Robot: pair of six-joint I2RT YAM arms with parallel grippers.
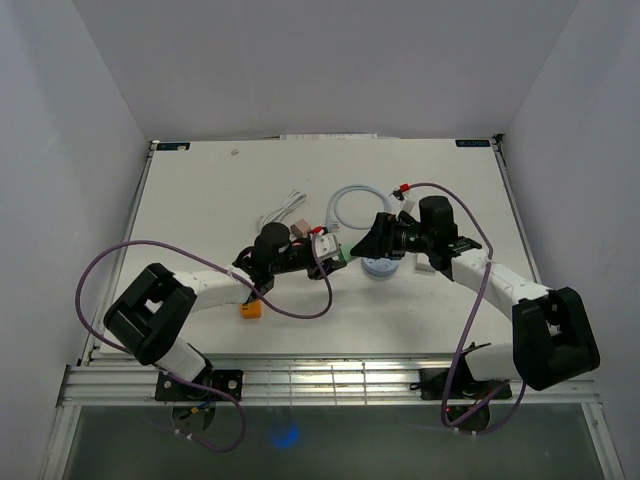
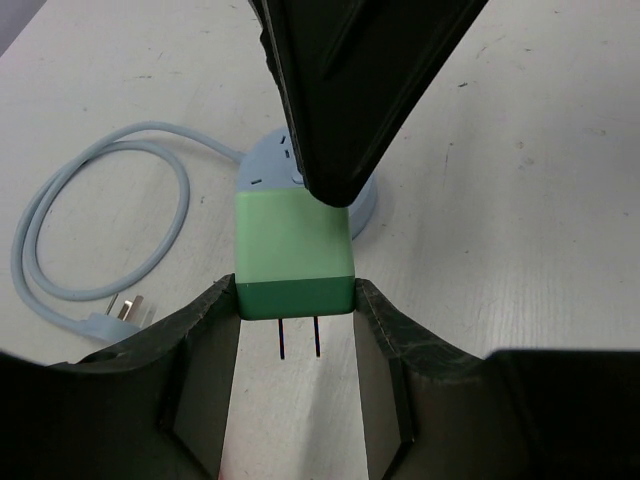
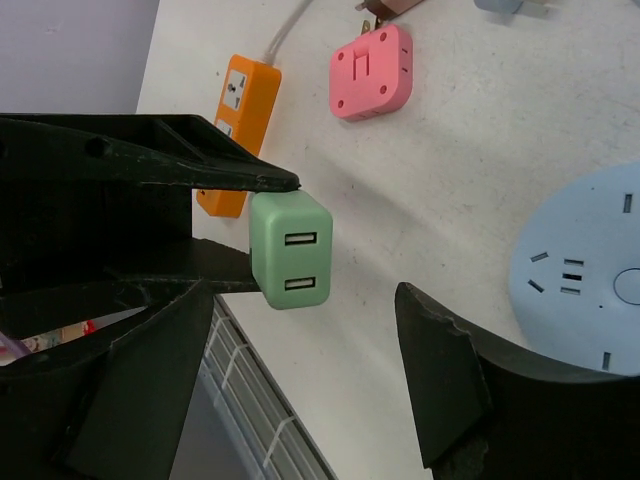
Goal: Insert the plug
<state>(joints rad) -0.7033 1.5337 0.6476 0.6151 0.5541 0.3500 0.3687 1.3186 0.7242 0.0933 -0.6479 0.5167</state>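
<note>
1. Clamped on the green plug [image 1: 338,256], the left pincer [image 1: 328,255] sits around the middle of the desk [image 1: 200,200] in the overhead view. The right pincer [image 1: 358,246] faces it with its fingers spread, tips just beside the plug. The round blue socket hub [image 1: 380,267] lies just beside both, toward the right edge. An orange power strip [image 1: 250,310] lies nearer the near edge.
2. From the left wrist, the left pincer [image 2: 295,292] grips the green plug [image 2: 295,245] by its two side faces, and the two prongs [image 2: 300,337] point back at the camera. The socket hub [image 2: 262,165] lies just beyond the plug, with a pale blue cable [image 2: 100,220] looped beside it. One black finger of the right pincer overlaps the plug's far edge; contact cannot be told.
3. From the right wrist, the right pincer [image 3: 305,320] is spread wide and holds nothing. The green plug [image 3: 290,250] shows two slots, apart from both fingers. The socket hub [image 3: 590,270], the orange power strip [image 3: 240,130] and a pink adapter [image 3: 370,72] lie on the desk.
</note>
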